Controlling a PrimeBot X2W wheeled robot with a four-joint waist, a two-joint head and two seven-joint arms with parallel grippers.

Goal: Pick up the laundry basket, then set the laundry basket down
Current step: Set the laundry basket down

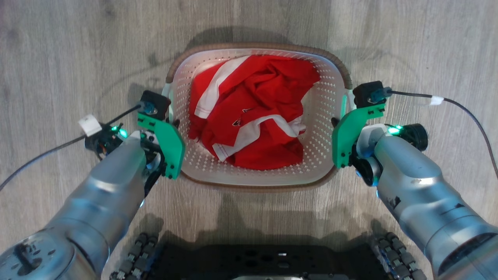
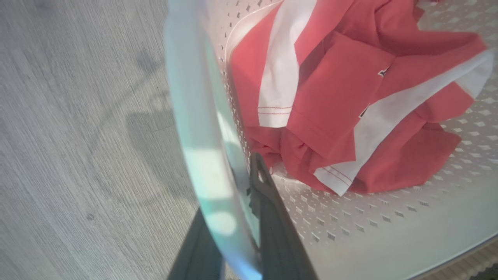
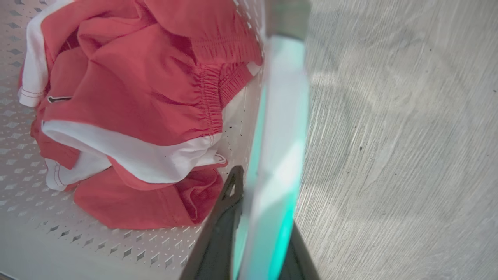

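On our left gripper (image 2: 233,217) the jaws pinch the white left handle (image 2: 194,116) of the laundry basket (image 1: 256,46), one dark finger inside the wall and one outside. On our right gripper (image 3: 264,217) the jaws pinch the right handle (image 3: 284,97) in the same way. Both grips sit at about the middle of each short side.

Between our arms the basket lies square to us, its brown rim level, with a crumpled heap of red and white clothes (image 1: 253,112) in it. It is over the grey wooden floor (image 1: 58,58), just beyond our wheeled base (image 1: 268,260). We cannot tell whether its bottom rests on the floor or hangs clear of it.

We judge that the grasp is made, but how far along the carry or the set-down is we cannot say. If the basket still hangs clear, both arms should move together at an even height and lower it flat before the jaws part. Once it is down, both jaws should open and let go of the handles.
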